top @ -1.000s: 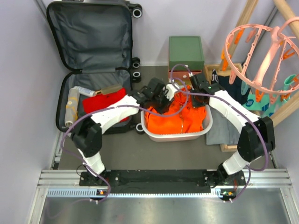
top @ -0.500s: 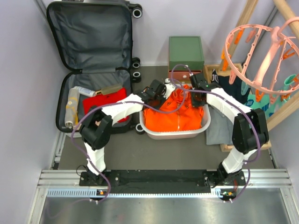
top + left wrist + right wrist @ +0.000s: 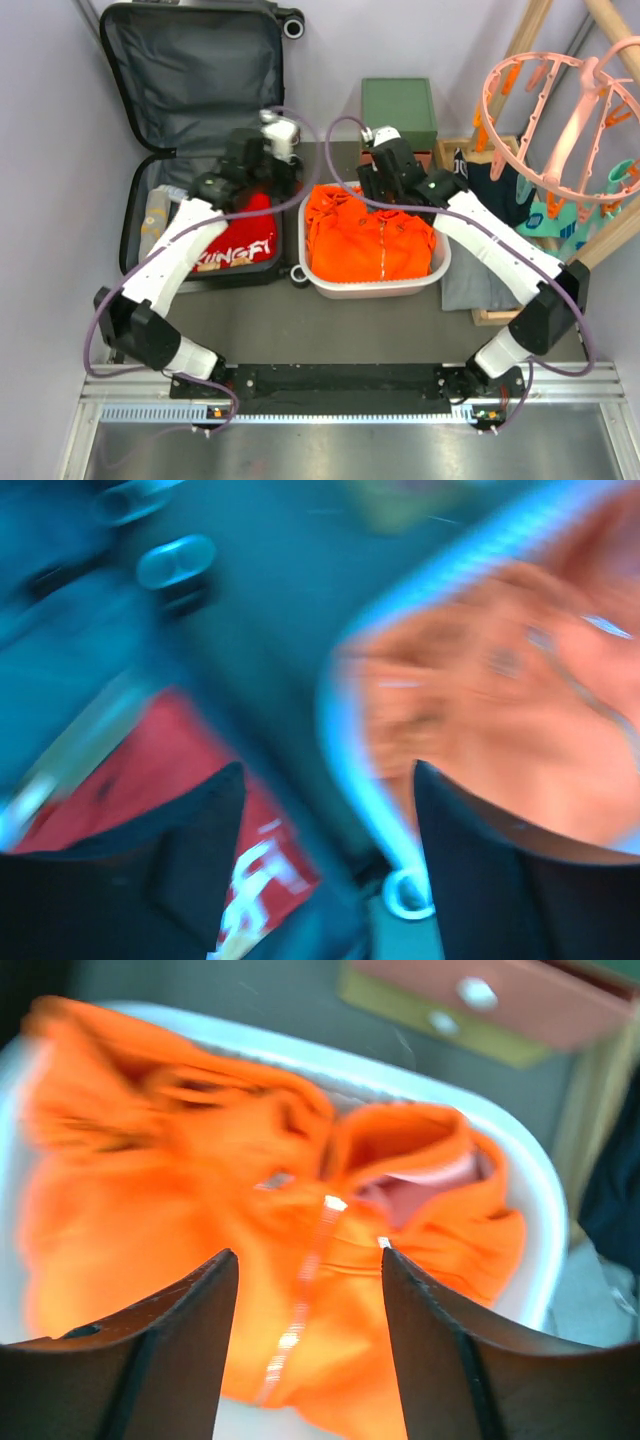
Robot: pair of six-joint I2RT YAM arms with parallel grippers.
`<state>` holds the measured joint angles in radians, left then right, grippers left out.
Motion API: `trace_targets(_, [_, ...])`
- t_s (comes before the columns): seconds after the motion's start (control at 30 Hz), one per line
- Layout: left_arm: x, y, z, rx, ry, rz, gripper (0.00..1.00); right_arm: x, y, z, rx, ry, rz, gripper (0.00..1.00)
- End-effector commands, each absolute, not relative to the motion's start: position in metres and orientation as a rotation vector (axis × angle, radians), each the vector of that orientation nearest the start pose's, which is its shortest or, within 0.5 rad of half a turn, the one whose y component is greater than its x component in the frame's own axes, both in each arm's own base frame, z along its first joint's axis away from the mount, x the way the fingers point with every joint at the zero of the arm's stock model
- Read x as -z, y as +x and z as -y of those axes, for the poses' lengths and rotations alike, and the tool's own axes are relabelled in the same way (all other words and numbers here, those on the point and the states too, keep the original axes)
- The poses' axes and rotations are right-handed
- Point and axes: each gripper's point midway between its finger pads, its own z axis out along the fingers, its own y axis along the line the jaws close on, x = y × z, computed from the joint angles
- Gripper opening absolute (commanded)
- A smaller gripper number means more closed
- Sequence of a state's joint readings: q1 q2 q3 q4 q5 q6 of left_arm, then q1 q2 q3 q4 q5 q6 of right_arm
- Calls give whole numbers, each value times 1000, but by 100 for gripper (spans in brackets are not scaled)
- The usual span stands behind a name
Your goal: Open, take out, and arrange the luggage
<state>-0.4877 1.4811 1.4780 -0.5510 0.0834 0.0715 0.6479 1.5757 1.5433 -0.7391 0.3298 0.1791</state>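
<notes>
The luggage (image 3: 190, 80) lies open at the back left, with its lid upright against the wall. A red garment (image 3: 235, 245) with white lettering rests in its lower half. My left gripper (image 3: 258, 170) hovers over the suitcase's right edge. Its view is blurred, but it stands open (image 3: 330, 820) above the red garment (image 3: 130, 800) with nothing in it. An orange jacket (image 3: 365, 240) fills the white basket (image 3: 370, 290). My right gripper (image 3: 385, 185) hangs over the basket's far side. It is open (image 3: 308, 1260) above the jacket (image 3: 200, 1210) and apart from it.
Rolled items (image 3: 155, 225) lie along the suitcase's left side. A green-and-orange drawer box (image 3: 398, 115) stands behind the basket. A pink round peg hanger (image 3: 560, 110) and a wooden rack with dark clothing (image 3: 500, 185) crowd the right. A grey cloth (image 3: 470, 285) lies beside the basket.
Both grippers have opened and come off the orange jacket, which now lies spread in the basket. The left arm swung left over the suitcase; the right drew back towards the far rim.
</notes>
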Motion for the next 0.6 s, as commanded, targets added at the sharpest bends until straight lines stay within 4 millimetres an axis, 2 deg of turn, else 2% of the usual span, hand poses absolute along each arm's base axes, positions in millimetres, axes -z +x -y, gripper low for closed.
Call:
trace_targets(0.0, [-272,387,104,154,156,-2185,78,-279,341,-267,-226,-395,-2137,60])
trace_targets(0.03, [-267,390,66,94,39,-2202,80,-281,340,-278,-242,-404,-2130,61])
trace_targets(0.07, [-261,390,50,81,-28,-2216,84,-283,345,-294,-259,-411,-2121,61])
trace_targets(0.1, [-248,385,32,59,-89,-2244,85,-283,340,-312,-282,-442,-2115,62])
trace_targets(0.13, [-242,385,3,29,-186,-2246,86,-283,341,-322,-294,-455,-2113,64])
trace_targets(0.17, [-234,384,-10,16,-232,-2256,86,-295,344,-337,-321,-461,-2083,64])
trace_targets(0.2, [-218,382,-22,-23,-265,-2285,86,-277,347,-352,-304,-494,-2115,64])
trace_targets(0.23, [-213,384,-38,-63,-308,-2270,86,-273,342,-368,-314,-527,-2118,64])
trace_targets(0.27, [-197,382,-49,-106,-339,-2292,86,-283,344,-379,-340,-522,-2092,64])
trace_targets(0.3, [-190,382,-56,-114,-366,-2296,86,-267,347,-393,-335,-541,-2109,64])
trace_targets(0.33, [-178,384,-71,-123,-420,-2309,86,-264,342,-406,-365,-551,-2107,64])
trace_targets(0.37, [-169,384,-76,-112,-468,-2322,86,-267,343,-416,-392,-544,-2094,64])
trace_targets(0.4, [-162,385,-83,-99,-515,-2337,85,-262,344,-425,-409,-545,-2098,64])
trace_targets(0.43, [-138,384,-100,-98,-604,-2390,83,-252,346,-438,-430,-555,-2099,64])
trace_targets(0.47, [-127,381,-105,-70,-672,-2422,80,-252,345,-447,-445,-560,-2088,64])
trace_targets(0.5, [-124,388,-107,-25,-703,-2438,79,-248,346,-452,-446,-561,-2086,64])
trace_targets(0.53, [-117,386,-115,-24,-743,-2466,76,-238,348,-459,-442,-566,-2091,64])
trace_targets(0.57, [-105,393,-114,10,-737,-2507,75,-238,348,-464,-452,-571,-2083,64])
